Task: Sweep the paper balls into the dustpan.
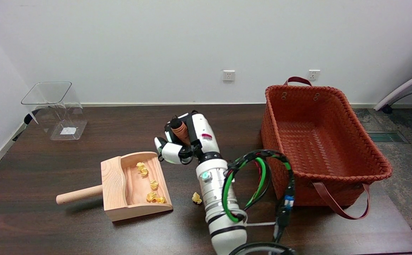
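The robot hand (183, 141) is wrapping a ridged brown handle (181, 131), covering its lower part, so whatever head it carries is staying hidden. The forearm is just right of one yellow paper ball (196, 198) (all of it shows). The cable loop (262, 198) is running off the bottom edge.

Our count of what lies on and near the table

We count five paper balls (143, 169) — four inside one wooden dustpan (115, 184), one on the table (32, 219) beside it — plus one woven basket (362, 166), one clear plastic bin (55, 109) and two wall sockets (228, 75).
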Controlling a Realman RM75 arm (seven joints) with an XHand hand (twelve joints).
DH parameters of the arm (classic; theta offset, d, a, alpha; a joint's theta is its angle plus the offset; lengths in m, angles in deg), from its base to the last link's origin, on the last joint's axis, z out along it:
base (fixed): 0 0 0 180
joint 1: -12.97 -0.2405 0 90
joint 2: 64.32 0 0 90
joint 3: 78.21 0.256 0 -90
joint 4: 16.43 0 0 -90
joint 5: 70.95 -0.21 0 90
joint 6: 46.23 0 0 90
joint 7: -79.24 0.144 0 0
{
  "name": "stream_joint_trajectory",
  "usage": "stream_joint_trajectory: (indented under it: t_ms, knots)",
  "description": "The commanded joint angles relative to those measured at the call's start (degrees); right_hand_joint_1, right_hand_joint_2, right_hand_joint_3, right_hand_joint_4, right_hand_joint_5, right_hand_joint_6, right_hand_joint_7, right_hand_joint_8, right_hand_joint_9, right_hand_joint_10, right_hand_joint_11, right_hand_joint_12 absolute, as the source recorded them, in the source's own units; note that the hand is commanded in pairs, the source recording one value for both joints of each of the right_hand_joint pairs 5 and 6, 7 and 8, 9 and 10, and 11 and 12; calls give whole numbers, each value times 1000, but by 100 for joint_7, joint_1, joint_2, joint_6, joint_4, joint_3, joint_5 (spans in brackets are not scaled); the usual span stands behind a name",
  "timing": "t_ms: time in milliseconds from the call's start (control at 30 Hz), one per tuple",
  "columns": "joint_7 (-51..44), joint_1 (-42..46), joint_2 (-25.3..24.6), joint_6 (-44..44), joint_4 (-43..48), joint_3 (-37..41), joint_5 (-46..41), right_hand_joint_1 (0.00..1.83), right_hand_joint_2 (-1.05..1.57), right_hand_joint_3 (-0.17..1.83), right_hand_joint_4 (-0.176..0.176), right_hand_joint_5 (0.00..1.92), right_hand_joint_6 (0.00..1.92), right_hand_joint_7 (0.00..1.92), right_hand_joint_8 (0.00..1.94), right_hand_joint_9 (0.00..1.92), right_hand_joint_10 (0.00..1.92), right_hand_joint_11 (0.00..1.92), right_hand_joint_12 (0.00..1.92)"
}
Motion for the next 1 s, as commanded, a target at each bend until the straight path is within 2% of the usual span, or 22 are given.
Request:
stream_joint_trajectory:
  t_ms: [33,200,400,633,1000]
  knots:
    - [-350,-446,-1007,2220,1546,-904,332,1389,1138,562,0,1920,1920,1920,1920,1920,1920,1920,1920]
    - [-292,-748,-1192,2596,2137,-943,228,1393,1125,566,0,1920,1920,1920,1920,1920,1920,1920,1920]
    - [253,-1145,-1327,2562,2612,-1031,-358,1399,1101,568,0,1920,1920,1920,1920,1920,1920,1920,1920]
    - [588,-1507,-1313,2417,2722,-1289,-961,1399,1091,568,0,1920,1920,1920,1920,1920,1920,1920,1920]
    - [1155,-1681,-1463,2255,2978,-1311,-1107,1395,1095,558,0,1920,1920,1920,1920,1920,1920,1920,1920]
